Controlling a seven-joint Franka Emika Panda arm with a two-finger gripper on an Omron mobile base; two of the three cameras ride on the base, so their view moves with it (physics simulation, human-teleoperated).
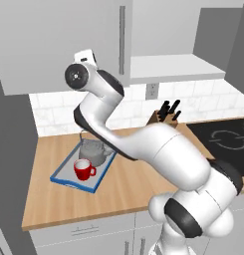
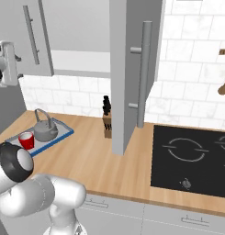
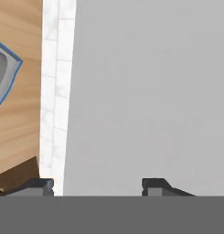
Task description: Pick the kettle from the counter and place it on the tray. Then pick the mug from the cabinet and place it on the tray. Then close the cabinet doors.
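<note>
On the tray [image 1: 63, 178] at the left, the mug [image 1: 83, 170] and kettle [image 1: 93, 151] are seen, well below the gripper [image 3: 97, 186], whose fingers are spread apart before the left cabinet door [image 1: 59, 45]. The counter [image 1: 123, 184] is backed by white tiles [image 2: 187, 92]; a cooktop [image 2: 192, 158] lies rightward.

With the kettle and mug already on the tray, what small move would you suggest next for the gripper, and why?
Probably back away from the large light-grey left cabinet door towards the open right one. The squat grey metal kettle and small red mug already sit on the blue-rimmed tray, only the right door stands open, and the open gripper faces the left panel.
</note>
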